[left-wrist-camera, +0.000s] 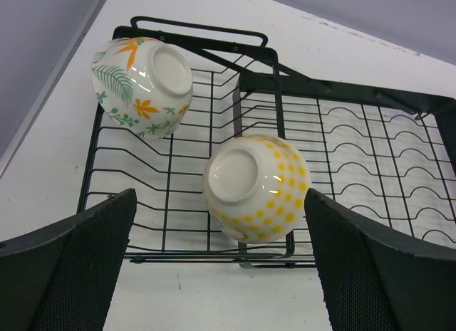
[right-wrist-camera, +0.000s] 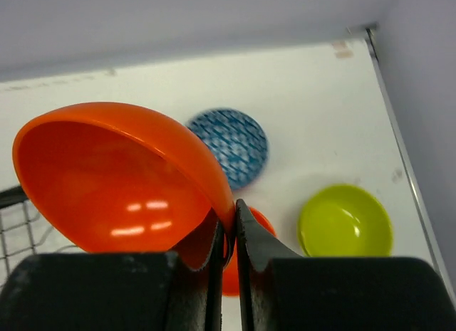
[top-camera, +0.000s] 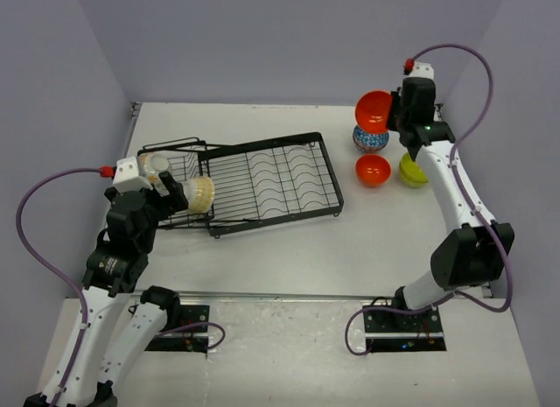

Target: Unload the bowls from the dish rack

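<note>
The black wire dish rack [top-camera: 271, 175] lies left of centre. In its basket end [left-wrist-camera: 257, 52] two bowls rest bottom-up: a white one with yellow dots [left-wrist-camera: 258, 188] and a cream one with leaf and flower marks [left-wrist-camera: 142, 85]. My left gripper [left-wrist-camera: 219, 197] is open well above and clear of the dotted bowl [top-camera: 199, 194], neither finger touching it. My right gripper [right-wrist-camera: 235, 210] is shut on the rim of an orange bowl [right-wrist-camera: 121, 181], held tilted in the air [top-camera: 374, 111] above the blue-and-white patterned bowl [top-camera: 370, 139].
On the table right of the rack sit the blue patterned bowl [right-wrist-camera: 231, 146], a second orange bowl [top-camera: 373, 170] and a lime green bowl [top-camera: 413, 171]. The rack's slotted section [top-camera: 289, 166] holds nothing. Walls close in at the back and both sides.
</note>
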Available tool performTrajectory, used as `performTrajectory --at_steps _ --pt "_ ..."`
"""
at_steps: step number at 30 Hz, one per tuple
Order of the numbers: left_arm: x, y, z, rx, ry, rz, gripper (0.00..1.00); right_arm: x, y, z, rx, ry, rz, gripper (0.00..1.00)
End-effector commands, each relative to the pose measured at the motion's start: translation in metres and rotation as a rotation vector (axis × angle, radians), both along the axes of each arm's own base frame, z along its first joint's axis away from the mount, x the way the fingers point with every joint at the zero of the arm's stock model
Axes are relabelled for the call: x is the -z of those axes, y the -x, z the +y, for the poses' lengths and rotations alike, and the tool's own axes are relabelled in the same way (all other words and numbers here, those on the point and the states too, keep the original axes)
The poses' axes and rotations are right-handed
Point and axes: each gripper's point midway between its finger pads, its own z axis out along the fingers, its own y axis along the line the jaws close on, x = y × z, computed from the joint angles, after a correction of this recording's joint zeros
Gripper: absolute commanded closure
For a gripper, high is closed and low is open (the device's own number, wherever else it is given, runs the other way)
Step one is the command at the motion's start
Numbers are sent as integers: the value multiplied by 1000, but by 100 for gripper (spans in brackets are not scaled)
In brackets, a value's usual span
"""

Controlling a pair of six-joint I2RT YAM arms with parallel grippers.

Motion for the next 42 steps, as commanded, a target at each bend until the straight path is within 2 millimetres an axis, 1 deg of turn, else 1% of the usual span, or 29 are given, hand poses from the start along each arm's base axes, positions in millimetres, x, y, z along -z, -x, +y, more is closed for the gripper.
performTrajectory --at_steps 1,2,3,4,5,6,7,8,10,11,12,13,14,18,23,26,27,30,34,37,41,42 --pt "-12 -3 -2 17 1 -53 0 63 52 -17 8 -145 335 100" --pt "-11 -3 -2 19 1 -55 0 69 53 -26 38 -143 347 100" --pt "-11 -2 -2 20 3 -55 0 77 54 -29 44 -170 367 100" --pt "-10 -1 -2 21 5 -56 0 80 53 -36 60 -200 379 100" --pt "-10 -1 -2 21 6 -59 0 91 54 -36 63 -223 419 100" --pt "-11 -1 -2 20 6 -61 0 93 51 -34 58 -264 432 100" --pt "-10 -1 -2 20 5 -57 0 98 51 -38 72 -284 450 100" --pt "-9 -2 -2 20 5 -55 0 112 50 -36 79 -294 492 100" --pt "-8 -2 -4 26 7 -50 0 128 51 -36 92 -299 537 100" --pt "-9 -2 -4 29 9 -53 0 142 51 -36 98 -299 574 100" --pt "-8 -2 -4 31 9 -53 0 152 52 -48 133 -313 595 100" --pt "-9 -2 -4 31 10 -56 0 160 53 -49 141 -312 614 100" --pt "-8 -2 -4 31 10 -54 0 175 55 -47 134 -330 654 100" --pt "-6 -1 -2 16 10 -47 0 199 57 -48 126 -351 718 100" --pt "-6 -1 -3 20 12 -50 0 204 57 -55 153 -364 717 100" --pt "-7 -1 -4 25 14 -51 0 210 58 -57 161 -370 732 98" --pt "-6 -1 -4 25 14 -50 0 213 58 -55 155 -381 742 96" --pt "-8 -1 -4 25 15 -56 0 221 58 -51 140 -402 764 95" --pt "-7 -1 -4 25 15 -56 0 225 57 -41 103 -455 783 92" --pt "-7 -1 -4 26 15 -56 0 223 56 -39 100 -465 778 91" --pt "-9 0 -4 26 16 -60 0 217 57 -40 100 -471 765 80" --pt "-8 0 -4 26 16 -59 0 214 57 -38 90 -479 763 80"
